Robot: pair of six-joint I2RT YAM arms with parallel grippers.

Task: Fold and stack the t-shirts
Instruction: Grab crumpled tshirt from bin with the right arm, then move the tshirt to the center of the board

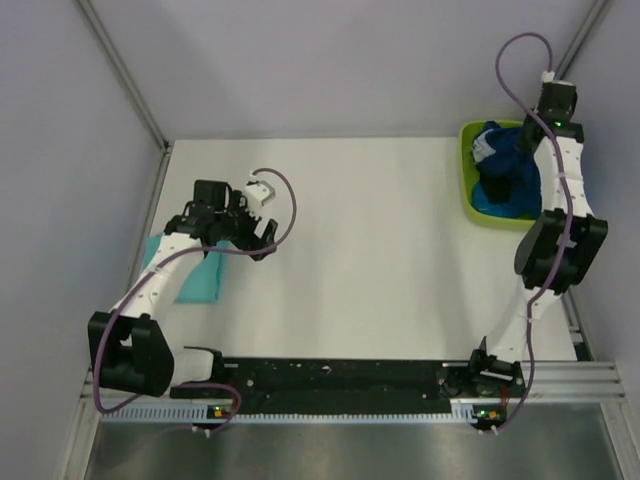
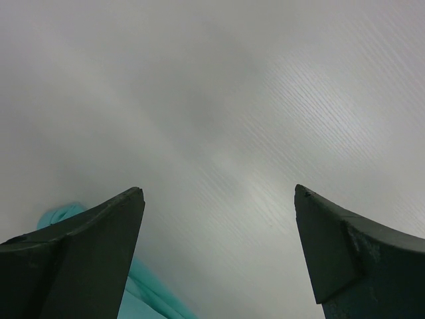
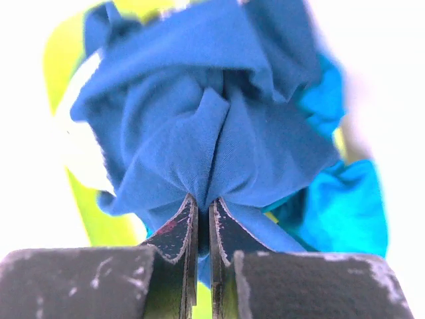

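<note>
A folded light teal t-shirt lies at the table's left edge; its corner shows in the left wrist view. My left gripper hovers just right of it, open and empty, as the left wrist view shows. A dark blue t-shirt sits bunched in the lime-green tub at the back right. My right gripper is shut on a pinch of this dark blue cloth. A bright blue t-shirt lies under it in the tub. The right gripper is hidden under the wrist in the top view.
The tub's rim is below the right gripper. Grey walls enclose the table at the back and sides. A black rail runs along the near edge between the arm bases.
</note>
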